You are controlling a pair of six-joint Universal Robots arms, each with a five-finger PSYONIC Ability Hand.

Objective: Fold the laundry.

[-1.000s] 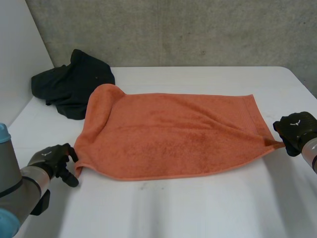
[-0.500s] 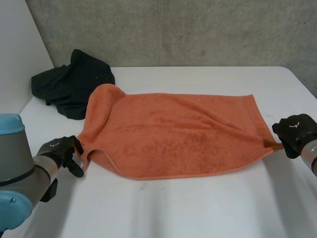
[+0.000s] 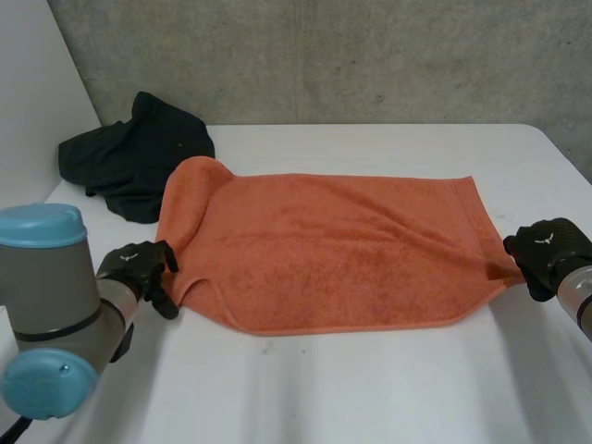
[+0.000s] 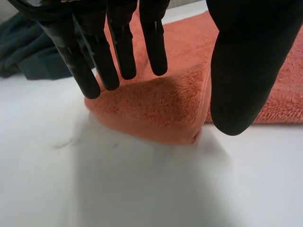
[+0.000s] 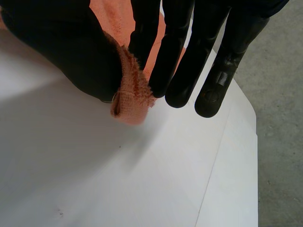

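Left hand: we see the left hand (image 3: 139, 264) low at the towel's near-left corner. Its fingers (image 4: 120, 52) are straight above the cloth and its thumb (image 4: 241, 71) stands apart. The corner sits between them, and we read the hand as released, with no pinch closed.
Garment: a dark garment (image 3: 139, 153) lies crumpled at the far-left of the table (image 3: 370, 388). It just touches the towel's far-left end, and neither hand is on it.
Towel: the orange towel (image 3: 324, 250) lies spread across the middle of the table, long side running left to right. It is mostly flat, with a rolled hump along its left end and creases running toward the near-right corner.
Right hand: the right hand (image 3: 546, 242) is at the towel's near-right corner, which is nipped between its thumb and fingers (image 5: 175, 61). A small tuft of cloth pokes out below them, so we read it as grasping the towel.
Done so far: we judge the towel laid out with a hand at each near corner; no fold shows in it.
Left to do: we think the left hand has yet to close on its corner. Then come the fold itself, any further folds, and the dark garment.
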